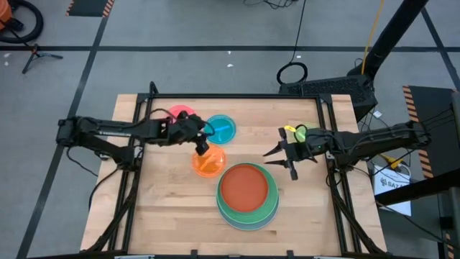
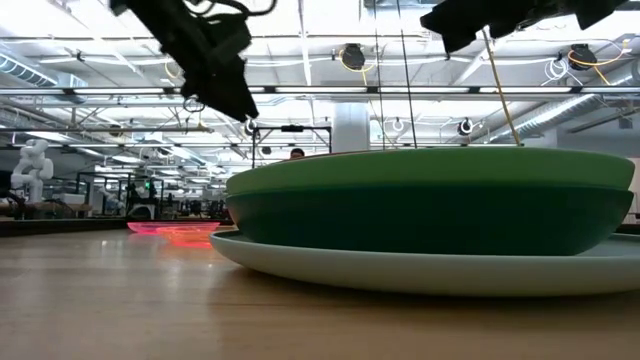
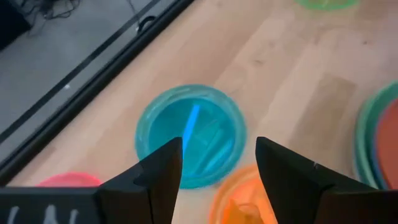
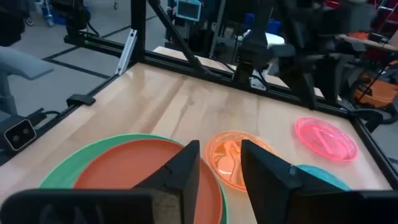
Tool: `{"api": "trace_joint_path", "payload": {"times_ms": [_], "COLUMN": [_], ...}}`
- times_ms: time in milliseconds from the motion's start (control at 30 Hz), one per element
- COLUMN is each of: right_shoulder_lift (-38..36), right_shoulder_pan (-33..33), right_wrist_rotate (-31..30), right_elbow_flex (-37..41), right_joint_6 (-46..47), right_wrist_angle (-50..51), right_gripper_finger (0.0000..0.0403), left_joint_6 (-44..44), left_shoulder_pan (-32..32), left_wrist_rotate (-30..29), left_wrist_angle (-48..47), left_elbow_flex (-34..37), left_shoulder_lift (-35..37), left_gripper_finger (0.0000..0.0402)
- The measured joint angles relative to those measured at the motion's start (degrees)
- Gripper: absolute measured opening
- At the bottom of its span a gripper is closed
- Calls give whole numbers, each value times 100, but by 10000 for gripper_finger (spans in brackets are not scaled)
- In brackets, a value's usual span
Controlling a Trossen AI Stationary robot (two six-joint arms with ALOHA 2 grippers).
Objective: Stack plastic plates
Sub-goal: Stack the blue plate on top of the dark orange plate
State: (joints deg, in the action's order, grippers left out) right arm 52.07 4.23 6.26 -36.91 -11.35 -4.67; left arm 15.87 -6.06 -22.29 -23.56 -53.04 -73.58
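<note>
Landmark: the stack of plates (image 1: 248,214) on the wooden counter (image 1: 165,208), at its near middle, with a red-orange plate (image 1: 246,185) on top, green plates beneath it and a pale plate at the bottom whose rim spreads widest in the low view. Orange plate (image 1: 208,162): small, translucent, lying flat just beside the stack on its far-left side; whether the two rims touch cannot be told. Cyan plate (image 1: 221,129): small, flat on the counter, beyond the orange plate as seen from the stack, just beside it. Pink plate (image 1: 180,114): small, translucent, farthest from the stack, left of the cyan plate, partly covered by the left arm from above. Lime plate (image 3: 326,3): only an edge shows in the left wrist view. Left gripper (image 1: 202,147): raised above the counter over the far edge of the orange plate, to the far left of the stack; jaws parted moderately, holding nothing, touching nothing. Right gripper (image 1: 276,159): raised just right of the stack's far-right rim, pointing toward it; jaws spread apart, released, nothing between them.
</note>
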Motion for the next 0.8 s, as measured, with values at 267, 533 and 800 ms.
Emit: {"api": "trace_joint_path", "payload": {"times_ms": [267, 533, 800], "right_shoulder_lift": [-286, -292, -290], "right_shoulder_pan": [0, 0, 0], "right_wrist_rotate": [-17, -15, -15], "right_elbow_flex": [0, 2, 2], "right_joint_6": [8, 10, 13], "right_wrist_angle": [335, 380, 391], "right_gripper_finger": [109, 109, 109], "left_joint_6": [-815, -2809, -3637], "left_shoulder_pan": [-703, -1496, -2250], "left_wrist_rotate": [708, 2431, 2578], "left_wrist_angle": [-550, -1299, -1114], "left_elbow_flex": [-703, -1362, -1611], "left_shoulder_lift": [-767, -1611, -2547], "left_gripper_finger": [209, 209, 209]}}
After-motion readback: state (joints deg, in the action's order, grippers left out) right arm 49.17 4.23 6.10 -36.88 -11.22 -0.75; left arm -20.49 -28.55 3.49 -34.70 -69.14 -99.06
